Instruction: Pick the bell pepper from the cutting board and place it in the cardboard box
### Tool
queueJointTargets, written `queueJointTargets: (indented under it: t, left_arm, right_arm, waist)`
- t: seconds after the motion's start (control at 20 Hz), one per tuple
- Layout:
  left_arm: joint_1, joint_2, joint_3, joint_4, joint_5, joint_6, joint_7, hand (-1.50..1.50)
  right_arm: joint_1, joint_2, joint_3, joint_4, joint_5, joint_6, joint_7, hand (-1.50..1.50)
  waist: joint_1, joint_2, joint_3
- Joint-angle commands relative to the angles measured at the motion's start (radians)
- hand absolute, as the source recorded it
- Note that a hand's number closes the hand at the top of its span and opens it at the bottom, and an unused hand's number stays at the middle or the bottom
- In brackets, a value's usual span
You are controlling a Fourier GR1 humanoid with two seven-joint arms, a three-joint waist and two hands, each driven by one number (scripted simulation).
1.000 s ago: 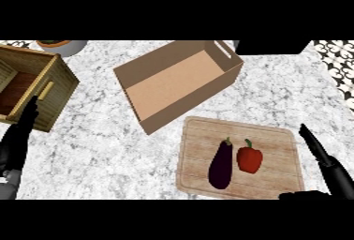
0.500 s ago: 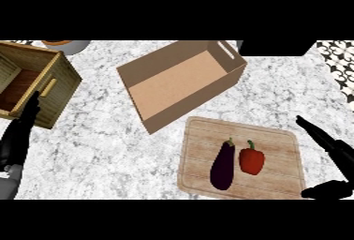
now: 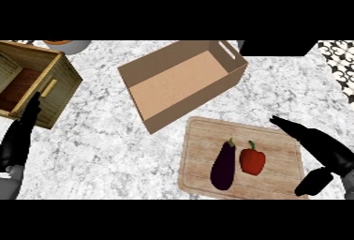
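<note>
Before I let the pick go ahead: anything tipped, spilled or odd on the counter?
Nothing stands out. The bell pepper and eggplant lie side by side on the cutting board; the cardboard box sits open.

Kitchen, marble counter [image 3: 104, 154], wooden cutting board [image 3: 200, 176], eggplant [image 3: 224, 165], bell pepper [image 3: 252, 161]

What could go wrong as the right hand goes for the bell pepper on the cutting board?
The eggplant lies right beside the bell pepper, nearly touching, so the right hand, coming in open from the board's right edge, might nudge or catch it as well. The pepper lies on its side and could roll on the cutting board when touched. The cardboard box is tilted with high walls; a low carry might clip its near rim.
</note>
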Motion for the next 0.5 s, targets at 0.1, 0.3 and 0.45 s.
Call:
queueJointTargets:
  t: [0.1,0.3,0.45]
  left_arm:
    - [0.033,-0.012,0.046,-0.036,-0.023,-0.025,-0.009,0.00]
    - [0.063,-0.028,0.075,-0.042,-0.053,-0.052,-0.004,0.00]
    - [-0.052,-0.030,0.133,0.049,-0.058,-0.123,0.011,0.00]
  right_arm:
    - [-0.074,0.093,0.026,0.001,0.092,0.094,0.166,-1.50]
    - [-0.103,0.182,0.027,0.090,0.174,0.110,0.141,-1.50]
    - [-0.066,0.182,-0.025,0.036,0.185,0.153,0.123,-1.50]
  waist:
    - [0.000,-0.001,0.001]
    - [0.000,0.000,0.001]
    - [-0.009,0.000,0.001]
